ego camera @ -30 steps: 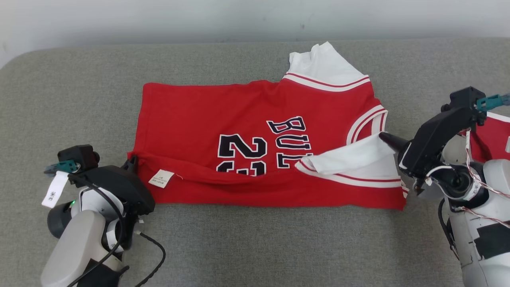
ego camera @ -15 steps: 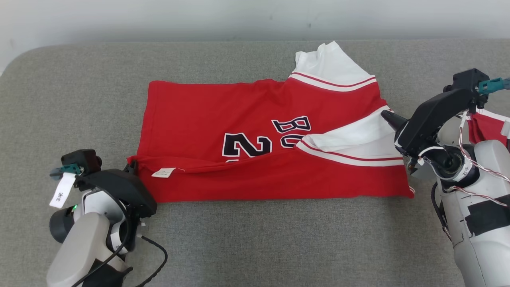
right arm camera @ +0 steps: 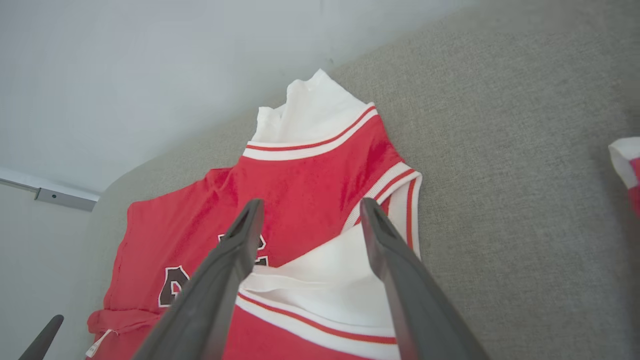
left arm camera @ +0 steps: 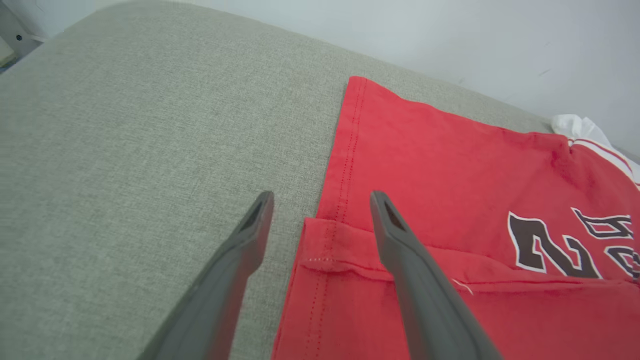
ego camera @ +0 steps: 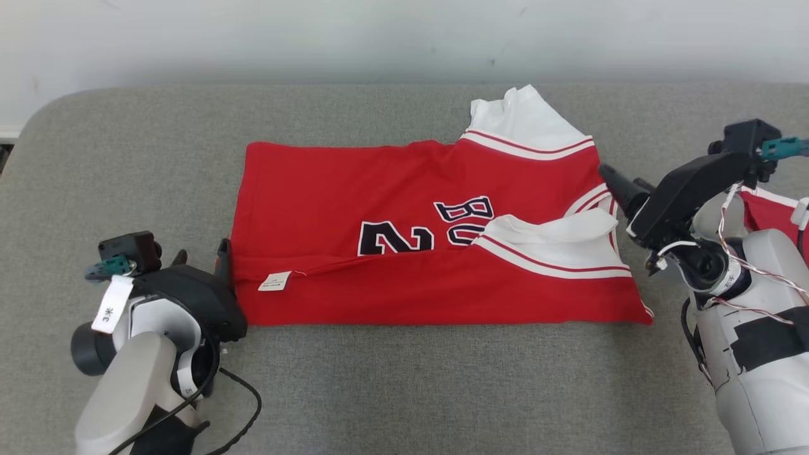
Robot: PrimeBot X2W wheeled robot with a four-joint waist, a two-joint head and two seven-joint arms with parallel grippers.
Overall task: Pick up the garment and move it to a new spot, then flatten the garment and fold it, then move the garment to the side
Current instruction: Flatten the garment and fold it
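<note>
The garment [ego camera: 404, 189] is a red jersey with white sleeves and black lettering, lying on the grey padded surface [ego camera: 404, 379]. Its near long edge is folded over onto its middle, with a white sleeve [ego camera: 556, 230] on top. My left gripper [ego camera: 202, 258] stands open at the jersey's left end; in the left wrist view the left gripper [left arm camera: 322, 197] has its fingers on either side of the hem of the garment [left arm camera: 450, 170], nothing pinched. My right gripper [ego camera: 622, 180] is open just off the right end. In the right wrist view the right gripper [right arm camera: 311, 204] hovers above the garment [right arm camera: 310, 165].
Another red and white piece of clothing [ego camera: 774, 215] lies behind my right arm, also seen as cloth [right arm camera: 625, 165] at the right edge. A pale wall [ego camera: 404, 38] runs along the far side. A white care label [ego camera: 275, 281] sticks out of the fold.
Both grippers have opened and let go of the jersey's folded edge. The flap and white sleeve have dropped flat onto the jersey. The head camera has shifted slightly.
</note>
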